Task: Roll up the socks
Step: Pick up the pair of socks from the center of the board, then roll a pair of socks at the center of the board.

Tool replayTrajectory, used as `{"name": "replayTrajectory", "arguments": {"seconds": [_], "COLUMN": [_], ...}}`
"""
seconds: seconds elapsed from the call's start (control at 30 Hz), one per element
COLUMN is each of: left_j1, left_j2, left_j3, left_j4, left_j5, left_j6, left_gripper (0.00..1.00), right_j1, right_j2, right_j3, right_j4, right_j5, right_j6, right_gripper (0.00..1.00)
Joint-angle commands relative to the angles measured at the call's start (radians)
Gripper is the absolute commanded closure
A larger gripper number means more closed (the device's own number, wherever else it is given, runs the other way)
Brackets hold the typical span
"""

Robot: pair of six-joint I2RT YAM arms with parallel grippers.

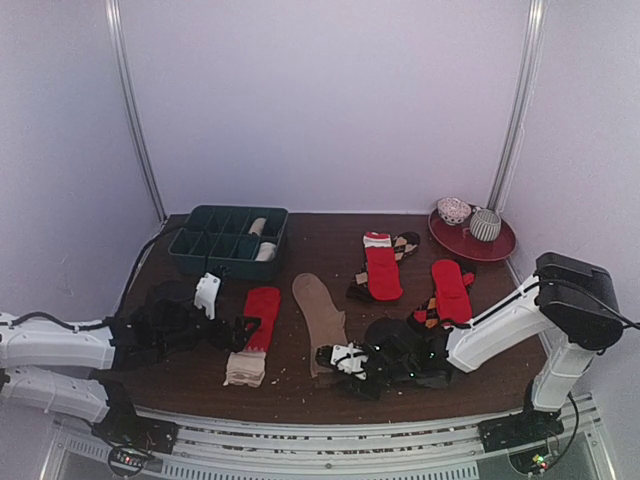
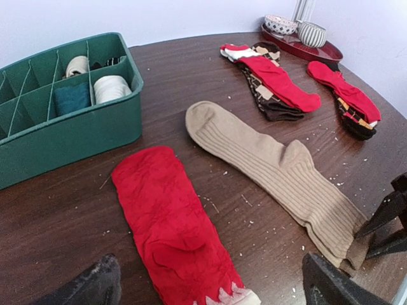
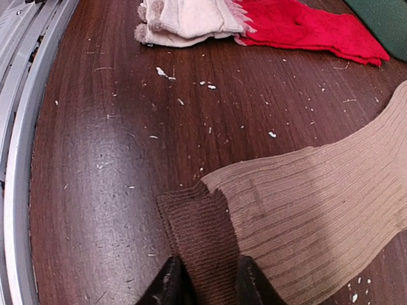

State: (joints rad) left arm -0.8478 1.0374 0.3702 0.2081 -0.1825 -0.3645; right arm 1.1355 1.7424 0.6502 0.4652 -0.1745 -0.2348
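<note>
Slippage is my main worry here. The right pincer point(image 3: 210, 287) is clenched on just the darker brown cuff point(image 3: 197, 238) of the tan ribbed sock point(image 3: 318, 210). That sock lies flat in the middle of the counter point(image 3: 95, 159), cuff towards the arms and toe end up near the green compartment tray point(image 2: 63, 127). It's a thin bite on soft knit, so if a roll starts from there I'd guess the cuff pops out. Or only one layer turns over and the roll comes out lopsided. The sock could also just drag along instead of curling, since nothing pins the toe end.

The left pincer point(image 2: 210, 291) hangs wide open, holding nothing, by the cream end of the red sock point(image 2: 172, 222) next door, so it's no help as it stands. That red one lies just beside the tan one, and a sloppy roll could snag it.

The counter is dark glossy wood speckled with white lint, and it looks slick to me. Two more red socks point(image 1: 383, 272) lie on brown diamond-patterned ones point(image 2: 267, 95) further back on the right, near a red plate point(image 1: 500, 245) with small bowls. Plain pale walls point(image 1: 320, 100) all round, and a metal rail point(image 3: 19, 127) runs along the near edge.
</note>
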Motion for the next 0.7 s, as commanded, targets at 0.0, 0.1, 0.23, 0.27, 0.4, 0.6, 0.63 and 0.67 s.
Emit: {"name": "replayTrajectory", "arguments": {"seconds": [0.0,0.1,0.23,0.27,0.4,0.6,0.63,0.67], "left_j1": [0.001,-0.01,-0.132,-0.18,-0.271,-0.294,-0.298,-0.303], "left_j2": [-0.024,-0.025,0.017,0.041,0.201,0.403,0.433,0.465], "left_j3": [-0.023,-0.052,-0.093,-0.101,-0.123,-0.097,-0.089,-0.08], "left_j4": [0.049,0.126,0.285,0.332,0.562,0.749,0.781,0.802], "left_j5": [0.094,0.188,0.216,0.208,0.229,0.344,0.366,0.374], "left_j6": [0.06,0.088,0.137,0.166,0.247,0.314,0.314,0.313], "left_gripper": [0.02,0.04,0.02,0.02,0.02,0.02,0.02,0.02], "right_j1": [-0.016,-0.026,-0.036,-0.05,-0.118,-0.18,-0.187,-0.19], "right_j2": [0.046,0.039,0.011,0.008,-0.003,0.016,0.023,0.032], "right_j3": [0.037,0.078,0.138,0.142,0.117,0.123,0.126,0.132], "right_j4": [-0.125,-0.218,-0.358,-0.365,-0.274,-0.241,-0.234,-0.235], "right_j5": [-0.071,-0.121,-0.236,-0.292,-0.519,-0.621,-0.623,-0.624], "right_j6": [0.155,0.269,0.394,0.436,0.619,0.701,0.711,0.713], "right_gripper": [0.81,0.85,0.9,0.91,0.96,0.97,0.97,0.97]}}
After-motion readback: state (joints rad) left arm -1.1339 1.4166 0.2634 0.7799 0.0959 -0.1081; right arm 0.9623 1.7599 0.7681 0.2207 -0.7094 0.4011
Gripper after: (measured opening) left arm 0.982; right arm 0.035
